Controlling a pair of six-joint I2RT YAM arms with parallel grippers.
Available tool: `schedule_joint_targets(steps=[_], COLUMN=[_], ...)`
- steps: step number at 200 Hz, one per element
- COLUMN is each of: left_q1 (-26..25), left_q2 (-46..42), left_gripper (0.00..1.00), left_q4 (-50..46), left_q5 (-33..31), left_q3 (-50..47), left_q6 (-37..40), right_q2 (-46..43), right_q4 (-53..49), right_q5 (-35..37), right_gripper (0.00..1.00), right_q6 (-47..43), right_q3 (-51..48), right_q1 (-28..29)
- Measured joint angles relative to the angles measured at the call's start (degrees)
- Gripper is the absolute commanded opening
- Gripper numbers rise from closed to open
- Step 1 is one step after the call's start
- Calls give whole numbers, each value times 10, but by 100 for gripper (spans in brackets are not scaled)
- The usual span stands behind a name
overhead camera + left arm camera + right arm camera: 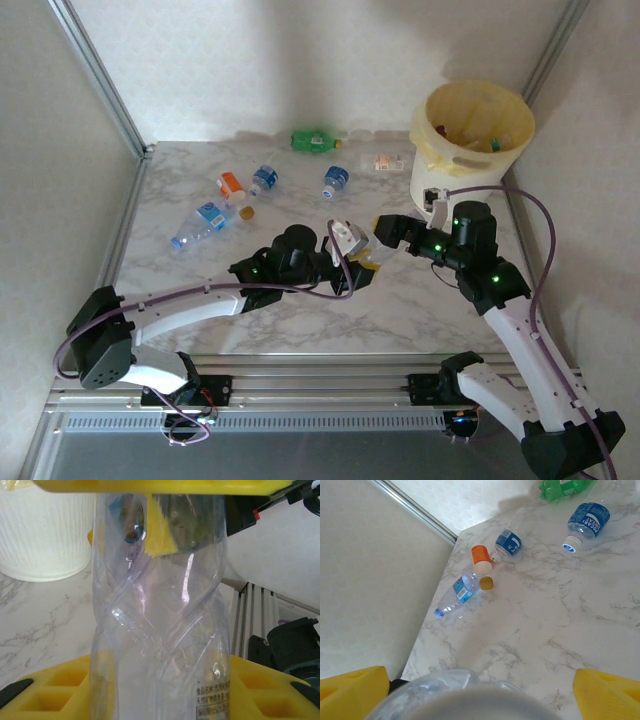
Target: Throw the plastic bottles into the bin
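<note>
I read marble-patterned tabletop (400, 300) from here: white, grey veins, running wall to wall. Small gold cap (247, 212) tops orange-labelled bottle on left half, toward back. Plain white walls (300, 60) on three sides. Aluminium posts (100, 75) slant up at both back corners. Slotted metal rail (320, 385) runs along near edge.

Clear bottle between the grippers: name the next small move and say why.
Probably close the right gripper on the clear bottle: its end sits between those open jaws, the left gripper clamps it, and the bin stands on the right arm's side.
</note>
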Motion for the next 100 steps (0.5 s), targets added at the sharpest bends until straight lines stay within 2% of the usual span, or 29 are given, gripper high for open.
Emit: schedule_joint_targets(steps=[79, 93, 100], left_q1=[-3, -4, -4], left_q2=[5, 7, 7], left_gripper=[46, 53, 62], left_q4=[3, 4, 4], left_q5=[-17, -20, -20], left_q3=[0, 0, 0], left_q6=[7, 11, 13], right_q2=[0, 0, 0], right_q4=[0, -2, -3], right_q5=[-14, -14, -13], right_gripper=[63, 61, 60], right_q6=[20, 25, 25], right_q3=[0, 0, 0], right_q1=[0, 0, 0])
